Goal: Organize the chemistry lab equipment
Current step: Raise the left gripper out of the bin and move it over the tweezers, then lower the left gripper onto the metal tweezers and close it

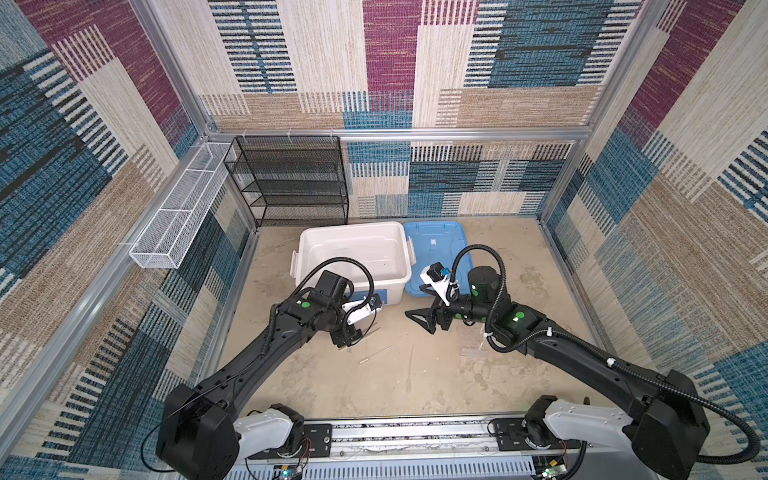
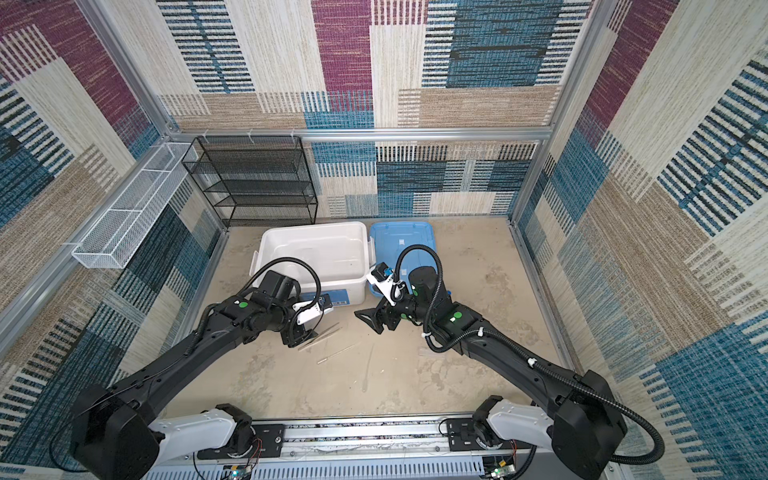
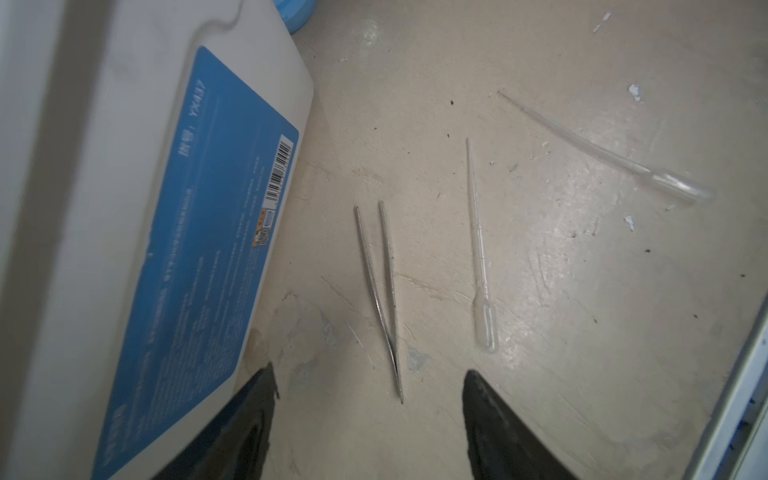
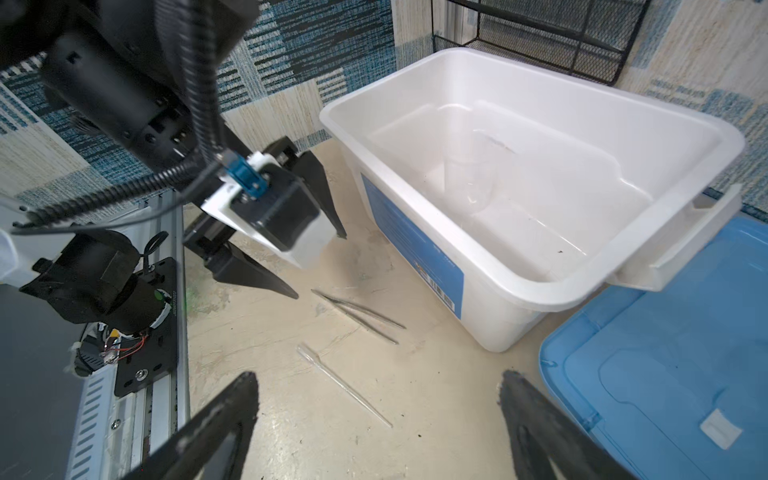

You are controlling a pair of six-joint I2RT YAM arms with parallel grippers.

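The left gripper (image 3: 370, 390) hangs just above the table (image 1: 436, 386) with its two black fingers (image 3: 253, 399) wide apart and nothing between them. The metal tweezers (image 3: 384, 291) lie flat on the table right under it, close to the front wall of the white bin (image 4: 536, 286). Two clear droppers (image 3: 480, 266) lie beside the tweezers. The right gripper (image 4: 378, 390) is wide apart too and holds nothing. A clear beaker (image 4: 469, 174) stands inside the bin. The blue lid (image 1: 436, 241) lies beside the bin.
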